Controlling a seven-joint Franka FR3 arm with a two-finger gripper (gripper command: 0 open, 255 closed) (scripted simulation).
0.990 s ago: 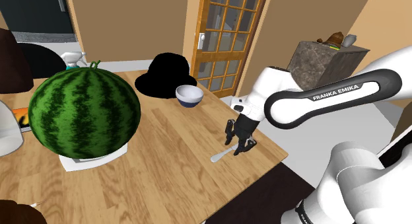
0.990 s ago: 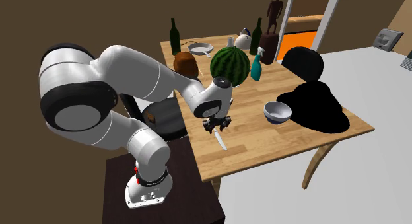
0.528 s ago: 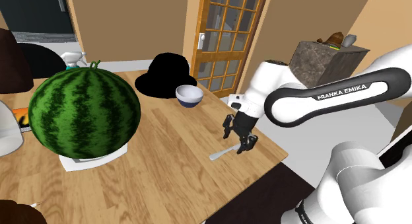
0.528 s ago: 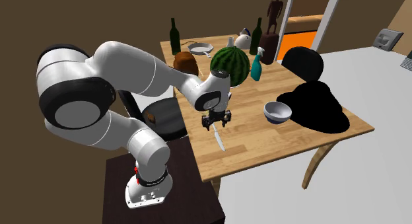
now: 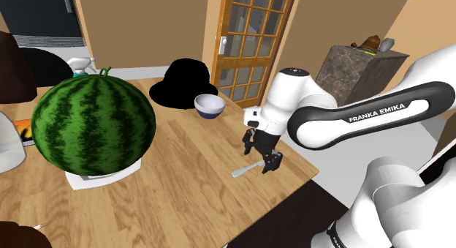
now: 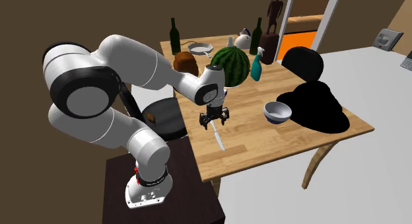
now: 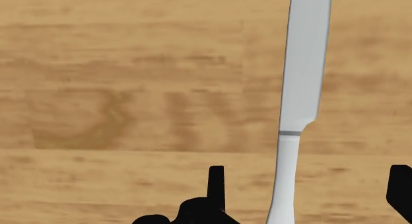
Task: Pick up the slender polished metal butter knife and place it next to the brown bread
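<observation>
The black pincer [image 7: 308, 183] points down at a wooden worktop [image 7: 132, 71]. Its two fingers [image 7: 216, 184] stand well apart and clasp nothing. A slim, pale grey butter knife [image 7: 305, 64] lies flat on the wood. Its narrow handle part passes through the gap between the fingers and touches neither. It lies a little nearer one finger than the other, not quite on the midline.

The knife's long axis runs straight out ahead of the pincer, crossing the line between the two fingers at close to a right angle. Closing the fingers would therefore press on the handle's thin sides. The broader blade stretches away beyond the fingertips.

In the shoulder view, the pincer [image 5: 264, 157] hangs low over the end of the knife [image 5: 245, 170] nearest the arm. Whether the fingertips reach the worktop [image 5: 190, 203] cannot be told. In the second exterior view, the pincer [image 6: 214, 119] sits over one end of the knife [image 6: 220, 139], and the rest reaches out from under it.

The brown bread [image 6: 186, 63] lies well apart from the pincer, near a large green watermelon [image 6: 230, 63].

The pincer looks lined up for the grasp. Because the handle is slightly off centre, one finger would probably meet it first and might nudge it.
</observation>
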